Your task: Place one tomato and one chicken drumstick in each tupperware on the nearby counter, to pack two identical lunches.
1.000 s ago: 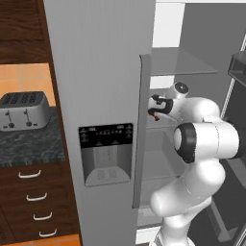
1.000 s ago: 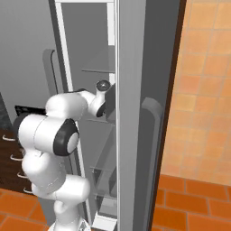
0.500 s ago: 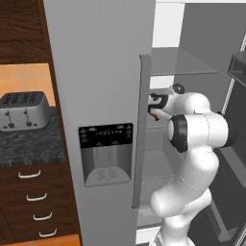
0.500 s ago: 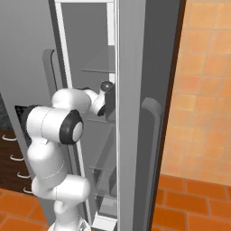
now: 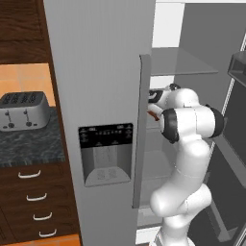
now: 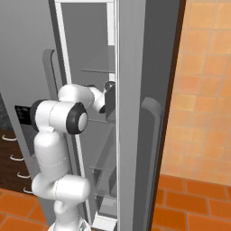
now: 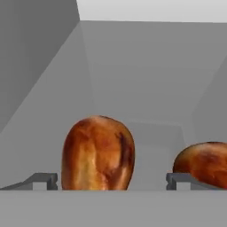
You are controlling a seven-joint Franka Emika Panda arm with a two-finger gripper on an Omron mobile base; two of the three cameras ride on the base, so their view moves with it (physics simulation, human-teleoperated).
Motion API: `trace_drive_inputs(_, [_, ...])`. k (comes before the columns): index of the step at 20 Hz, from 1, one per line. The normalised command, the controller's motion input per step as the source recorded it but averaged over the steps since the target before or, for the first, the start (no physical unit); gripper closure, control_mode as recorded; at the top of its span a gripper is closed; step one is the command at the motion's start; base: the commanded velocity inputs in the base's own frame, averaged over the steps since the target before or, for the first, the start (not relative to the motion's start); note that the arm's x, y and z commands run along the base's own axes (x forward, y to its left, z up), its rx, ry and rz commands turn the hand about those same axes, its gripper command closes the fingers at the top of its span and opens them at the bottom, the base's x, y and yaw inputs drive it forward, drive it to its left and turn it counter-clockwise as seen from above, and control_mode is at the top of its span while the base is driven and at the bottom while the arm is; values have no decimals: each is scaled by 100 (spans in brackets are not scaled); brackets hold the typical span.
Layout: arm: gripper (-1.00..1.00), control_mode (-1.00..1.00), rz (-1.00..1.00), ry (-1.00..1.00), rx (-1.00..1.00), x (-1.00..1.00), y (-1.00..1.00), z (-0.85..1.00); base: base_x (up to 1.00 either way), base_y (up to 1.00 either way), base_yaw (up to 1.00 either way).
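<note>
In the hand view a brown-orange chicken drumstick point(image 7: 98, 153) stands on a grey fridge shelf, right between the tips of my gripper point(image 7: 111, 181). The jaws are wide apart: the left tip lies close to the drumstick, the right tip clear of it. A second chicken drumstick point(image 7: 205, 163) lies just beyond the right tip. In the left base view my gripper point(image 5: 152, 100) reaches into the fridge behind the door's edge, with a bit of orange drumstick point(image 5: 153, 114) below it. The dark marbled counter point(image 5: 29, 144) is at the left. Tomato and tupperware are out of view.
The grey fridge door with a dispenser panel point(image 5: 105, 153) stands close on my arm's left. The other open door point(image 6: 144, 113) closes in on the right. A steel toaster point(image 5: 23, 111) sits on the counter, above wooden drawers point(image 5: 33, 202). Glass shelves point(image 5: 180, 62) run above the hand.
The elbow has swung up and towards the fridge door, while the hand has stayed at the same shelf, slightly deeper in. The base has not moved.
</note>
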Motion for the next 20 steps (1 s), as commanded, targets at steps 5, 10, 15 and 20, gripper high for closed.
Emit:
trace_drive_inputs(5, [-100, -100, 0, 0, 0, 48, 0, -29, 0, 0, 0])
trace_drive_inputs(10, [-100, -100, 4, 17, 0, 12, 13, -91, 0, 0, 0])
trace_drive_inputs(15, [100, -100, 15, 29, -1, 0, 71, -100, 0, 0, 0])
trace_drive_inputs(20, [100, -100, -3, -3, 3, -74, 33, -100, 0, 0, 0])
